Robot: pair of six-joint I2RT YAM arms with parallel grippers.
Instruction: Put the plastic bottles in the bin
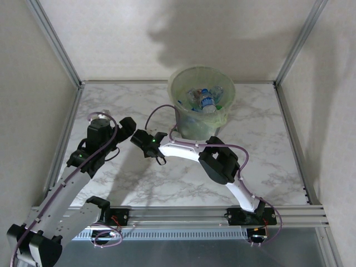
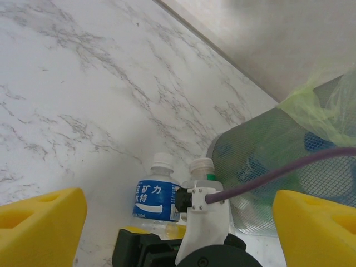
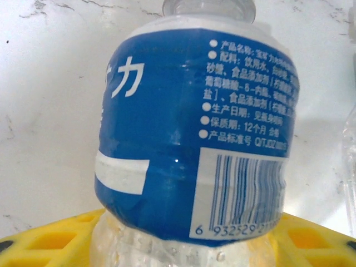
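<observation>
While blue-labelled bottle (image 3: 189,128) lies on its side just left of bin (image 1: 189,127), right gripper (image 1: 139,140) fingers (image 3: 50,239) flank its lower body; pinching or not, cannot tell. Left gripper (image 1: 129,127) fingers spread, empty. Bottle light, thin-walled, slick: hold mid-label, gently.

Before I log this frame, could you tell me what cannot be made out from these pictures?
- Right wrist view: whether the fingers of the right gripper clamp the blue-labelled bottle; the bottle itself covers the contact.
- Left wrist view: the label of the second bottle, hidden behind the right arm's cable fitting.
- Top view: how many bottles lie in the bin; too small and piled together.
</observation>
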